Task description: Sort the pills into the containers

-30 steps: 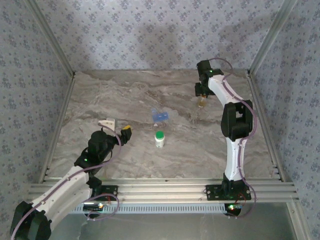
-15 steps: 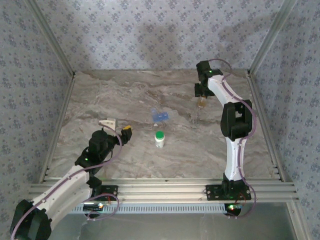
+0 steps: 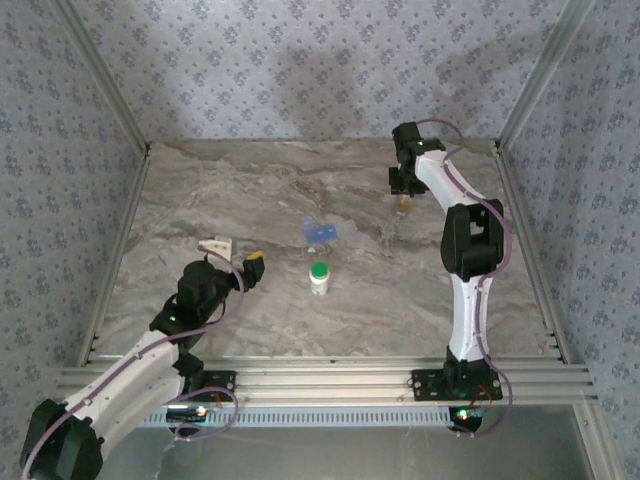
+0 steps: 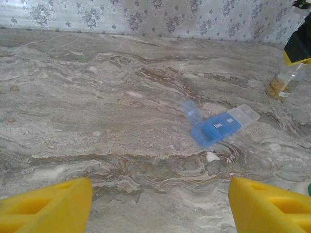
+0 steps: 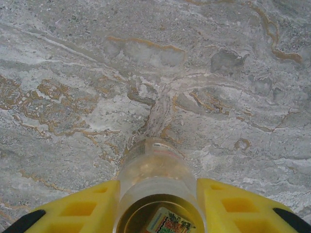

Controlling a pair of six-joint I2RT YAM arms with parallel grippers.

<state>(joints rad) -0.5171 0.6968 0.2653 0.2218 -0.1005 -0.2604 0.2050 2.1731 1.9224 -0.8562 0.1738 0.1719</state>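
The right hand [image 5: 156,189] clamps the clear bottle [image 5: 154,162], upright at the far right of the table [image 3: 250,190]. The left hand [image 4: 160,187] gapes open, facing the blue pill box [image 4: 216,128] mid-table, near a green-capped bottle [image 3: 319,277].

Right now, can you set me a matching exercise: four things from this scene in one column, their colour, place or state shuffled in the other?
1. pill organizer
2. green-capped bottle
3. clear bottle
4. left gripper

A. open, holding nothing
B. between the fingers of the right gripper
C. standing upright, just nearer the arm bases than the organizer
D. blue, lying flat

Pairs: 1-D, 2-C, 3-B, 4-A
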